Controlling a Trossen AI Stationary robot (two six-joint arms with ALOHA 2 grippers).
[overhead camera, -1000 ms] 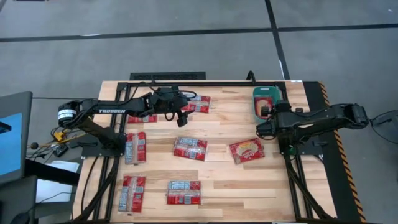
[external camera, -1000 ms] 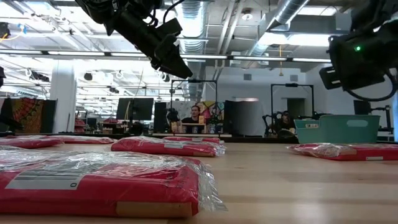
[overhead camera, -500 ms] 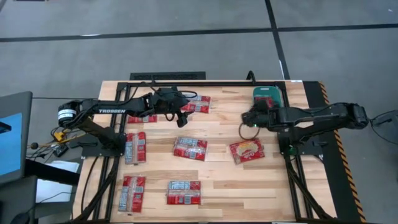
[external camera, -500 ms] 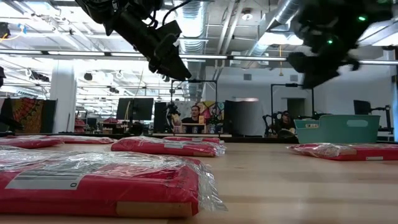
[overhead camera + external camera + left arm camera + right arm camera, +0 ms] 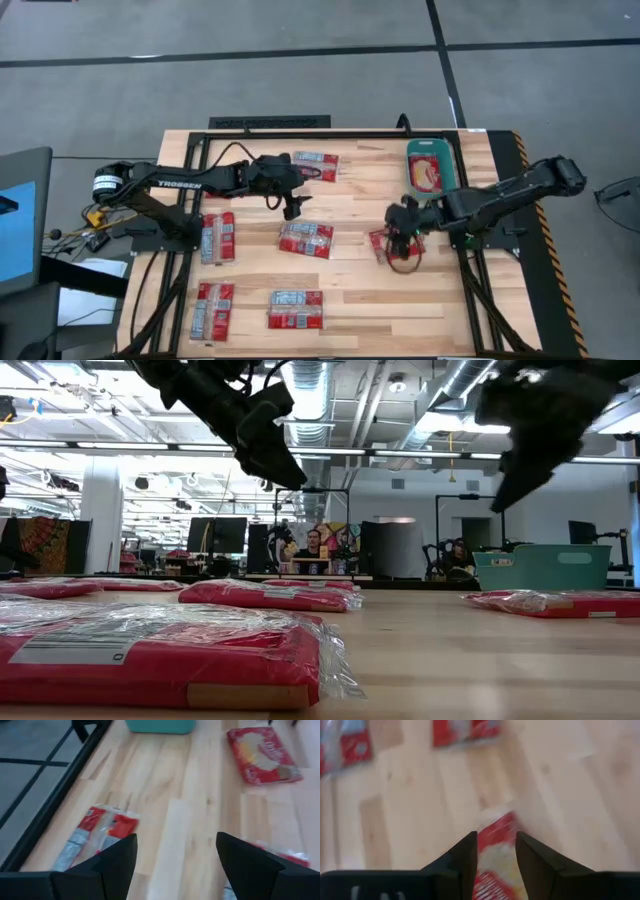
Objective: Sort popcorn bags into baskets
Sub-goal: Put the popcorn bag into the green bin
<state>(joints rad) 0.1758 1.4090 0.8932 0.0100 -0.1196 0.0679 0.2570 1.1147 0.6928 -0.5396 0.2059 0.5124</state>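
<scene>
Several red popcorn bags lie flat on the wooden table (image 5: 350, 290). One with a yellowish picture (image 5: 378, 246) (image 5: 495, 870) lies right of the middle, and my right gripper (image 5: 399, 237) (image 5: 496, 836) hangs open above it, pointing steeply down, clear of it in the low view (image 5: 505, 490). The teal basket (image 5: 447, 168) (image 5: 545, 567) stands at the far right with a bag (image 5: 428, 173) inside. My left gripper (image 5: 292, 206) (image 5: 176, 837) hangs open above bare wood between a far bag (image 5: 316, 165) and a middle bag (image 5: 305, 239).
More bags lie at the left (image 5: 217, 237), the near left (image 5: 213, 308) and the near middle (image 5: 296, 310). A black frame (image 5: 270, 122) runs along the far edge. Bare wood lies between the middle bags and the basket.
My right gripper has swung from beside the basket toward the table's left and then toward the near edge, turning and tipping downward, and now hangs over the yellowish-picture bag. My left gripper has shifted a little toward the near edge. No bag has moved.
</scene>
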